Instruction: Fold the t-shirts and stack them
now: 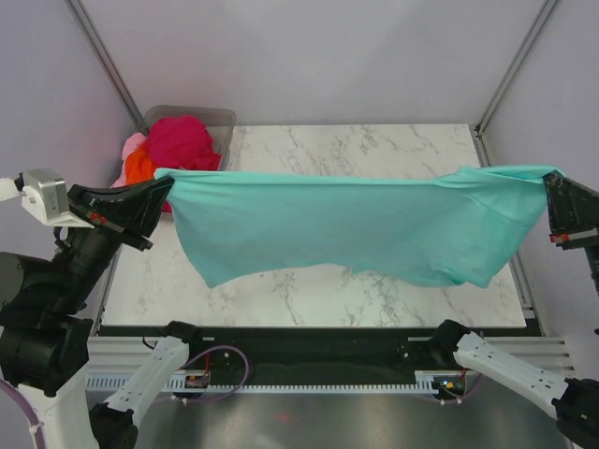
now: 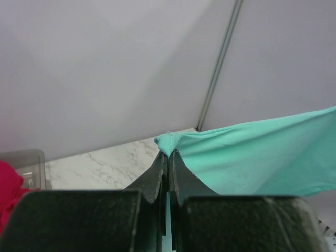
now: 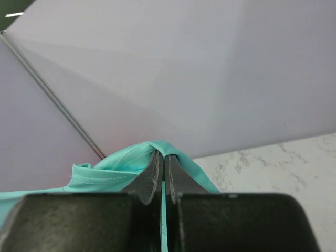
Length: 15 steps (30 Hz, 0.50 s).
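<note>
My left fingers (image 1: 165, 185) are pinched fully together on one end of the teal t-shirt (image 1: 346, 229). My right fingers (image 1: 552, 192) are clamped the same way on the opposite end. The shirt hangs between them as a stretched band. Its long axis runs left to right across the table (image 1: 374, 145), with the top edge nearly level and the body draping down toward my bases. I can't tell whether the lower hem touches the marble.

Each arm has its own end, so neither is nearer. As I judge it, laying the shirt flat depends on both ends coming down together along that same left-right line.

The magenta t-shirt (image 1: 182, 140), orange t-shirt (image 1: 140, 168) and pink t-shirt (image 1: 134, 145) are heaped at the clear bin (image 1: 220, 120), at the far left corner, just behind my left fingers.
</note>
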Available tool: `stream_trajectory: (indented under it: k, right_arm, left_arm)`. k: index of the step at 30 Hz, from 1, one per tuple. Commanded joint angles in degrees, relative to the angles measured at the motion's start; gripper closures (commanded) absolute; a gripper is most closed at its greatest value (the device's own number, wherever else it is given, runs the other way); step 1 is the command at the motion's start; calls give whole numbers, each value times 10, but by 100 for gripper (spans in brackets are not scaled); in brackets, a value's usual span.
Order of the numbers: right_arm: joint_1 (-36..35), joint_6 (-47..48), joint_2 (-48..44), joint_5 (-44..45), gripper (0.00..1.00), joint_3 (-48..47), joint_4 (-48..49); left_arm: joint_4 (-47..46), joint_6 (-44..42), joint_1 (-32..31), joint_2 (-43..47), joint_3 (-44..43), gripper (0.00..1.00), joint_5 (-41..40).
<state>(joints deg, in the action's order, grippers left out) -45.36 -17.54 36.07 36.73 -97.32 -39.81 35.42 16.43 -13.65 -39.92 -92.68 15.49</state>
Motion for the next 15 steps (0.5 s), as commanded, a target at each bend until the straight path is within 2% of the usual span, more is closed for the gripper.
stream_trajectory:
  k: [1,3,5,6,7,9,10,11,13,14,15]
  right_arm:
    - [38,84,11,-76,100,-51,64]
    - [60,95,56,-65,100,-96,59]
    - [57,99,101,31,100,-138,19]
    - [39,102,169,89,100,-200,-7]
    - [21,127,205,182,100,-225,-28]
    - [-30,161,286,283,100,-238,-33]
    - [-32,228,304,332,100,-221,-9]
    - [-26,253,333,336,100,-182,63]
    - [25,248,363,286,100,-166,79]
    - [66,203,395,214,100,-160,69]
    - [150,180,412,165,100,-142,62]
  left_arm:
    - [-68,-35,0,1,4,98,47]
    - [-101,-30,0,-16,20,98,56]
    - [-104,-24,0,-51,25,98,40]
    - [-98,-20,0,-98,22,98,32]
    - [-80,-18,0,-131,7,98,15]
    - [-62,-4,1,-220,-9,98,1]
    - [-53,0,4,-247,-21,98,-9]
    - [-51,13,7,-273,-24,98,-15]
    - [-42,23,25,-360,-38,98,-13]
    - [-35,40,33,-394,-45,98,-12]
    - [-26,47,45,-427,-55,98,-12]
